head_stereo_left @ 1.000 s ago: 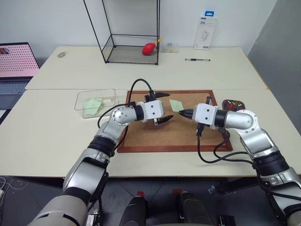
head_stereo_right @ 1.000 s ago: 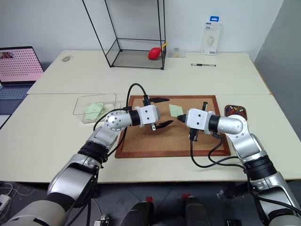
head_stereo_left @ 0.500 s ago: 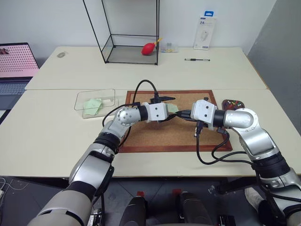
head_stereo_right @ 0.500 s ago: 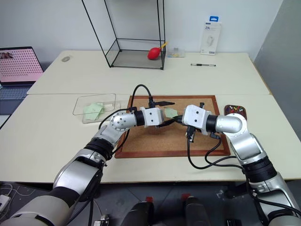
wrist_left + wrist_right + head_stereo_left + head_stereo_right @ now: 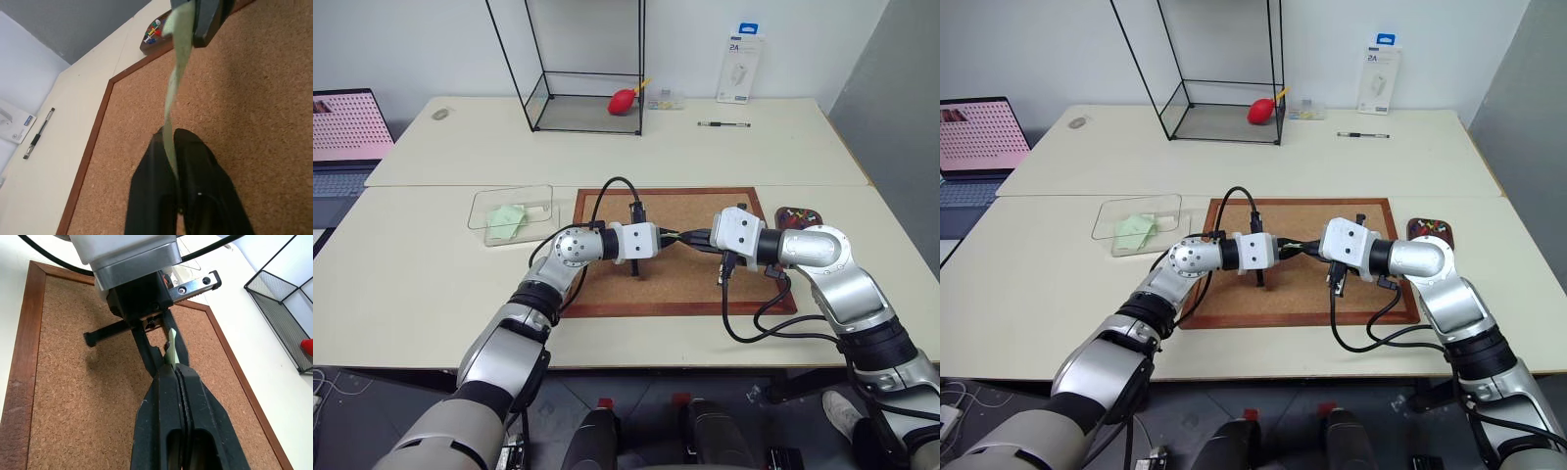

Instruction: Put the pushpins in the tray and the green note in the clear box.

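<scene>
Both grippers meet over the middle of the corkboard (image 5: 607, 294), each pinching one end of the green note (image 5: 172, 105). The left gripper (image 5: 672, 238) reaches in from nine o'clock with its black fingers (image 5: 193, 183) pressed together on the lower end of the slip. The right gripper (image 5: 693, 236) comes from three o'clock, its fingers (image 5: 183, 404) likewise clamped on the other end — the paper hangs edge-on between them, clear of the cork surface.

The clear box (image 5: 540, 194) sits on the table just off the board's ten o'clock corner, with another pale green slip (image 5: 508, 217) lying inside it. The tray (image 5: 800, 213) rests at the board's two o'clock corner, beside the right forearm, and coloured pushpins (image 5: 152, 32) lie in it.

Farther back at twelve o'clock stands a wire-mesh rack with a red object (image 5: 625, 100) inside; a pen (image 5: 723, 124) lies at one o'clock, and a laptop (image 5: 347, 137) sits at the table's far ten o'clock edge.
</scene>
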Motion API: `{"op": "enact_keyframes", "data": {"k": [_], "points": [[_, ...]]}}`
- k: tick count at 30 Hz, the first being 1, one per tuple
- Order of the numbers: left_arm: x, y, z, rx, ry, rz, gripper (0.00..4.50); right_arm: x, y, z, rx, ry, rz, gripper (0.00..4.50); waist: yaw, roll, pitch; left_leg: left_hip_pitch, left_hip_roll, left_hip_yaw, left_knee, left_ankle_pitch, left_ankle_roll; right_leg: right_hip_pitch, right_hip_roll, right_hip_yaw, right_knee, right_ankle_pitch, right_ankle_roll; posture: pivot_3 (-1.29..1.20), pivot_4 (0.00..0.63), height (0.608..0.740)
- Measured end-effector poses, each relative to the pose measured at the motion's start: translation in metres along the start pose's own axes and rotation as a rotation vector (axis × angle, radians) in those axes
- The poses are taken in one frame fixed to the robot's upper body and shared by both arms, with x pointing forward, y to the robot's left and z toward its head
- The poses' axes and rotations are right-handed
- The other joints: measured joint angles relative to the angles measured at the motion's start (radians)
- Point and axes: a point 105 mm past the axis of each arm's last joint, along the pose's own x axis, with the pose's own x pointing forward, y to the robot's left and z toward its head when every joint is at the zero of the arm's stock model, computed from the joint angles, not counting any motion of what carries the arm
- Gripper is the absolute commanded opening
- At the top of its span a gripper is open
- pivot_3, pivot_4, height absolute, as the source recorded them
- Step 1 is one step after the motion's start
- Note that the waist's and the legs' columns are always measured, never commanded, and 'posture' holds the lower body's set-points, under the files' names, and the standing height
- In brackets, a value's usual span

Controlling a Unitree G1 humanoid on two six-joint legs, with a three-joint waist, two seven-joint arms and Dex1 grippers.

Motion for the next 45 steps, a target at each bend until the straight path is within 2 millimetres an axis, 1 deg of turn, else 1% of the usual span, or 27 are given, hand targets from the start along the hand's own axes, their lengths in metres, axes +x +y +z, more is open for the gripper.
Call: {"op": "enact_keyframes", "data": {"k": [3, 5, 7, 13, 16, 17, 18, 19, 21, 24, 28, 29, 33, 34, 36, 38, 42, 45], "points": [[-0.001, -0.002, 0.001, 0.001, -0.004, -0.009, 0.03, 0.0, 0.0, 0.0, -0.001, -0.002, 0.002, 0.0, 0.0, 0.0, 0.0, 0.0, 0.0, 0.0, 0.0, 0.0, 0.0, 0.0, 0.0, 0.0, 0.0, 0.0, 0.0, 0.0, 0.15, 0.74], [-0.002, -0.003, 0.002, 0.007, -0.007, -0.018, 0.0, 0.0, 0.001, 0.0, -0.001, -0.003, 0.005, 0.36, 0.0, 0.0, 0.0, 0.0, 0.0, 0.0, 0.0, 0.0, 0.0, 0.0, 0.0, 0.0, 0.0, 0.0, 0.0, 0.0, 0.15, 0.74], [-0.003, -0.003, 0.002, 0.005, -0.007, -0.015, 0.0, 0.0, 0.002, 0.001, 0.005, -0.01, 0.016, 0.62, 0.0, 0.0, 0.0, 0.0, 0.0, 0.0, 0.0, 0.0, 0.0, 0.0, 0.0, 0.0, 0.0, 0.0, 0.0, 0.0, 0.15, 0.74], [-0.008, -0.004, 0.001, -0.02, -0.003, -0.018, 0.0, -0.002, 0.006, 0.001, 0.028, -0.013, 0.062, 1.97, 0.0, 0.0, 0.0, 0.0, 0.0, 0.0, 0.0, 0.0, 0.0, 0.0, 0.0, 0.0, 0.0, 0.0, 0.0, 0.0, 0.15, 0.74], [-0.012, -0.006, -0.002, -0.021, 0.011, -0.027, 0.0, -0.004, 0.007, 0.006, 0.038, -0.025, 0.081, 2.71, -0.001, 0.0, 0.0, 0.0, 0.0, 0.0, 0.0, 0.0, 0.0, 0.0, 0.0, 0.0, 0.0, 0.0, 0.0, 0.0, 0.15, 0.74], [-0.015, -0.007, -0.002, -0.017, 0.016, -0.03, 0.0, -0.005, 0.007, 0.006, 0.042, -0.026, 0.085, 2.82, -0.001, 0.0, 0.0, 0.0, 0.0, 0.0, 0.0, 0.0, 0.0, 0.0, 0.0, 0.0, 0.0, 0.0, 0.0, 0.0, 0.15, 0.74], [-0.016, -0.007, -0.003, -0.016, 0.02, -0.03, 0.0, -0.006, 0.007, 0.005, 0.044, -0.02, 0.088, 3.06, -0.001, 0.0, 0.0, 0.0, 0.0, 0.0, 0.0, 0.0, 0.0, 0.0, 0.0, 0.0, 0.0, 0.0, 0.0, 0.0, 0.15, 0.74], [-0.02, -0.007, -0.004, -0.016, 0.031, -0.03, 0.0, -0.007, 0.006, 0.005, 0.049, -0.015, 0.087, 3.18, -0.001, 0.0, 0.0, 0.0, 0.0, 0.0, 0.0, 0.0, 0.0, 0.0, 0.0, 0.0, 0.0, 0.0, 0.0, 0.0, 0.15, 0.74], [-0.03, -0.004, -0.005, -0.007, 0.046, -0.019, 0.0, -0.01, 0.003, 0.004, 0.057, -0.008, 0.079, 3.57, -0.002, 0.0, 0.0, 0.0, 0.001, 0.0, 0.0, 0.0, 0.0, 0.0, 0.0, 0.0, 0.0, 0.0, 0.0, 0.0, 0.15, 0.74], [-0.054, 0.009, -0.003, 0.02, 0.09, 0.014, 0.0, -0.014, -0.005, 0.007, 0.068, -0.008, 0.065, 4.25, -0.006, 0.0, 0.0, 0.0, 0.001, 0.0, 0.0, 0.0, 0.0, -0.001, 0.001, 0.0, 0.001, 0.0, 0.0, 0.0, 0.15, 0.74], [-0.083, 0.03, 0.003, 0.051, 0.165, 0.075, 0.0, -0.013, -0.011, 0.016, 0.079, -0.035, 0.068, 4.25, -0.006, 0.0, 0.0, 0.0, 0.001, 0.0, 0.0, 0.0, 0.0, 0.0, 0.001, 0.0, 0.001, 0.0, 0.0, 0.0, 0.15, 0.74], [-0.094, 0.033, 0.002, 0.049, 0.203, 0.091, 0.0, -0.011, -0.012, 0.02, 0.082, -0.054, 0.07, 4.25, -0.009, 0.0, 0.0, 0.0, 0.002, 0.0, 0.0, 0.0, 0.0, 0.0, 0.001, 0.0, 0.001, 0.0, 0.0, 0.0, 0.15, 0.74], [-0.143, 0.049, -0.014, -0.01, 0.389, 0.207, 0.0, -0.007, -0.015, 0.027, 0.091, -0.09, 0.071, 4.25, -0.015, 0.0, 0.0, 0.001, 0.002, -0.001, 0.0, 0.0, 0.0, -0.001, 0.001, 0.0, 0.001, 0.0, 0.0, 0.0, 0.15, 0.74], [-0.16, 0.051, -0.021, -0.054, 0.458, 0.257, 0.0, -0.005, -0.015, 0.028, 0.095, -0.098, 0.069, 4.25, -0.016, 0.0, 0.0, 0.001, 0.002, -0.001, 0.0, 0.0, 0.0, -0.001, 0.001, 0.0, 0.001, 0.0, 0.0, 0.0, 0.15, 0.74], [-0.178, 0.054, -0.028, -0.109, 0.518, 0.321, 0.0, -0.003, -0.016, 0.029, 0.104, -0.109, 0.066, 4.25, -0.018, 0.0, 0.0, 0.001, 0.002, -0.001, 0.0, 0.0, 0.0, -0.001, 0.001, -0.001, 0.001, 0.0, 0.0, 0.0, 0.15, 0.74], [-0.189, 0.058, -0.033, -0.16, 0.557, 0.39, 0.0, 0.001, -0.016, 0.029, 0.116, -0.118, 0.064, 4.25, -0.015, 0.0, 0.0, 0.0, 0.002, -0.001, 0.0, 0.0, 0.0, -0.001, 0.001, -0.001, 0.001, 0.0, 0.0, 0.0, 0.15, 0.74], [-0.214, 0.065, -0.045, -0.275, 0.643, 0.555, 0.0, 0.01, -0.017, 0.035, 0.12, -0.156, 0.058, 4.25, -0.014, 0.0, 0.0, 0.0, 0.002, -0.002, 0.0, 0.0, 0.0, -0.001, 0.001, -0.001, 0.001, 0.0, 0.0, 0.0, 0.15, 0.74], [-0.219, 0.065, -0.051, -0.335, 0.667, 0.616, 0.0, 0.013, -0.017, 0.036, 0.125, -0.167, 0.059, 4.25, -0.014, 0.0, 0.0, 0.0, 0.002, -0.001, 0.0, 0.0, 0.0, -0.001, 0.001, -0.001, 0.001, 0.0, 0.0, 0.0, 0.15, 0.74]]}}
